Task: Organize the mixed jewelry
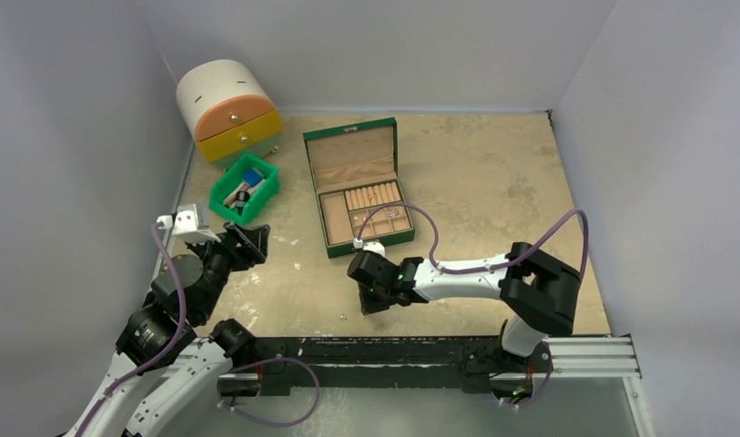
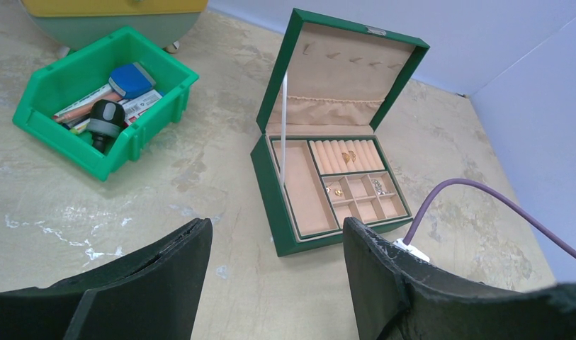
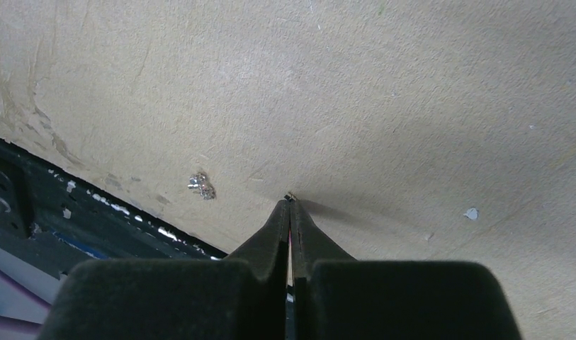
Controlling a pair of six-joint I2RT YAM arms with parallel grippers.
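1. Presses the right gripper (image 3: 290, 202) fully clenched, both fingers flat against each other, tips down on the tan table (image 3: 412, 85) at the centre of the right wrist view.
2. Shows a tiny gold speck (image 3: 291, 195) right at those tips; cannot tell whether pinched or merely touched.
3. Finds a small silver charm (image 3: 201, 186) lying on the table just left of the tips, apart from them, near the dark table edge at lower left of that view.
4. Holds the left gripper (image 2: 278, 273) released, jaws wide apart and grasping nothing, at the bottom of the left wrist view, above bare table.
5. Places the jewelry box (image 2: 274, 198), green and open with lid tilted back, at the centre of the left wrist view, well apart from the left gripper but just behind the right one.
6. Shows gold pieces (image 2: 348, 156) on the ring rolls inside, a gold stud (image 2: 336, 190) and a silver piece (image 2: 378, 186) in separate small compartments below them.
7. Sets a green bin (image 2: 154, 117) of odd bits at upper left, near the box, with a round drawer chest (image 1: 225, 109) beyond it.
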